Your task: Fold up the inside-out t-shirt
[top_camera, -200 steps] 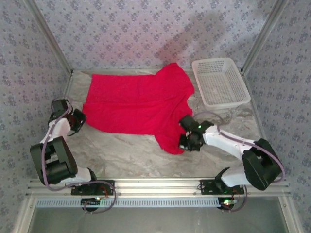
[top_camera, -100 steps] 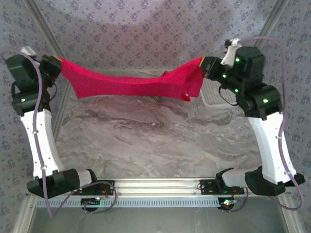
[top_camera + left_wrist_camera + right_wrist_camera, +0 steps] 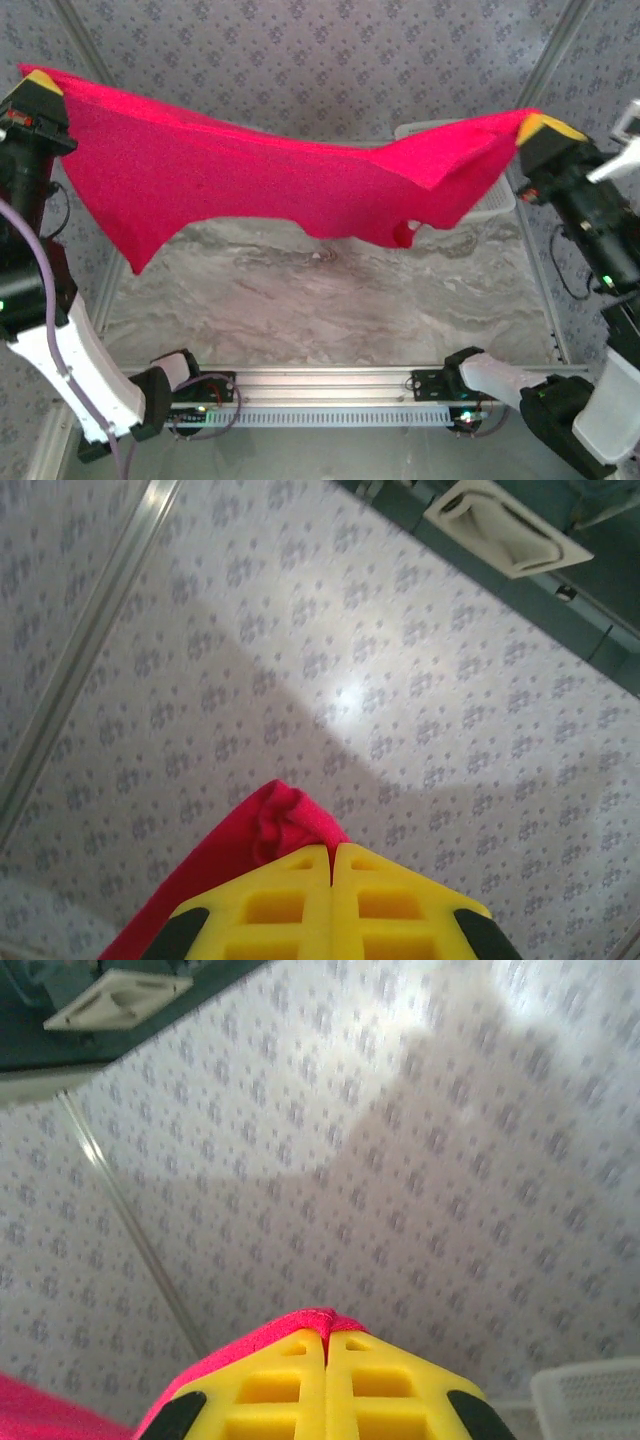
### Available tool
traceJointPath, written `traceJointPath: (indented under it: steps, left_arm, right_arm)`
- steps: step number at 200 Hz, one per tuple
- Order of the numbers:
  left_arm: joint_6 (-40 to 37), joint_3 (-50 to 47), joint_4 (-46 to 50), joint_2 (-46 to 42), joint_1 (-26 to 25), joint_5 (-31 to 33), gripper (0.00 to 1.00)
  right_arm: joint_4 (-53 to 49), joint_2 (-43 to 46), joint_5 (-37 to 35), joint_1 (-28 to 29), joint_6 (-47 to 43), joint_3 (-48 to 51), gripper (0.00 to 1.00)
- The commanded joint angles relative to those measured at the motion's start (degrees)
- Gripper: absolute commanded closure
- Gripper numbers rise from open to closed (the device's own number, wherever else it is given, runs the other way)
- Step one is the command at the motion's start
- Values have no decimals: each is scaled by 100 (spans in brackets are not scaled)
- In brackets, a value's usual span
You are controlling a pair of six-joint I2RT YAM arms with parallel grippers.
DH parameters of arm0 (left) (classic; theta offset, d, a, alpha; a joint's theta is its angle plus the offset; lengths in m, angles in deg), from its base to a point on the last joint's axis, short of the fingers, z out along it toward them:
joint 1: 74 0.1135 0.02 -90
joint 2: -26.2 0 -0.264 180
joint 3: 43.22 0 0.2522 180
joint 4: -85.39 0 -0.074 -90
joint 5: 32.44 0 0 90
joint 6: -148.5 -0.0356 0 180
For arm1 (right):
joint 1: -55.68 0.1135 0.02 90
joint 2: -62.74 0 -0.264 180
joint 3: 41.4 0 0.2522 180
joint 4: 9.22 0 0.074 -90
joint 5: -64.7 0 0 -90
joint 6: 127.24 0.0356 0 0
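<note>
The red inside-out t-shirt (image 3: 270,180) hangs stretched in the air between both arms, high above the marbled table (image 3: 330,300). My left gripper (image 3: 42,82) is shut on its upper left corner; the pinched cloth (image 3: 280,825) bunches just past the yellow fingertips (image 3: 300,880). At the upper right, my right gripper (image 3: 530,128) is shut on the other corner, a red hem (image 3: 300,1325) wrapping over its tips. A sleeve flap (image 3: 405,232) dangles near the middle right, and the left edge droops to a point (image 3: 140,262).
A white lattice basket (image 3: 495,200) stands at the back right, mostly hidden behind the shirt; its rim (image 3: 590,1390) shows in the right wrist view. Patterned walls close in the back and sides. The aluminium rail (image 3: 320,385) with both arm bases runs along the near edge.
Both arms have risen and come nearer the camera, lifting the shirt higher and spreading it wider. One second ago it lay flat on the table with both grippers down at its edges.
</note>
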Motion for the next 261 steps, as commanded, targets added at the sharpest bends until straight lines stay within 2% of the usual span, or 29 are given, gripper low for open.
traceJointPath:
  steps: [1,24,54,92,131,141,152,160,166,171,188,198,215,224,248,261]
  left_arm:
    - [-472,159,-39,10,39,373,100]
    - [-439,-222,-104,164,38,224,100]
    - [-293,-1582,-733,443,34,-78,100]
    - [-266,-3251,-1490,1374,-204,-233,100]
    - [-447,-4202,-2094,2552,-543,199,100]
    - [-459,-4240,-2099,2975,-614,248,95]
    - [-497,-4190,-2049,3480,-698,344,80]
    - [-557,-4080,-1952,3841,-759,466,67]
    - [-627,-3962,-1847,4066,-812,659,61]
    - [-686,-3849,-1757,4255,-852,784,57]
    - [-784,-3388,-1294,4672,-936,1181,49]
    - [-790,-3239,-1054,4700,-986,1419,47]
    - [-743,-3284,-725,4454,-1088,1675,46]
    - [-691,-3563,-792,4169,-1170,1611,46]
    - [-366,-4754,-1553,3400,-1444,941,46]
    - [-49,-5435,-2200,3200,-1569,392,46]
  right_arm:
    - [226,-209,-700,20,-554,-90,100]
    - [318,-582,-1018,36,-816,-137,100]
    - [490,-1388,-1438,-161,-1135,-36,100]
    - [556,-2855,-303,-807,-577,89,100]
    - [776,-4499,377,-773,-30,93,100]
    - [796,-4978,502,-736,71,34,100]
    - [792,-5594,669,-727,245,-172,100]
    - [629,-6127,891,-722,454,-579,92]
    - [488,-6543,1036,-731,566,-977,86]
    - [325,-6888,1143,-736,647,-1369,77]
    - [-270,-7884,1404,-768,975,-2720,40]
    - [-396,-8055,1444,-740,1098,-2899,31]
    - [-351,-7733,1385,-673,1278,-2267,28]
    - [-150,-7396,1324,-620,1303,-1530,28]
    - [773,-6440,1341,-373,1188,559,31]
    - [1009,-6180,1301,-234,1107,1285,34]
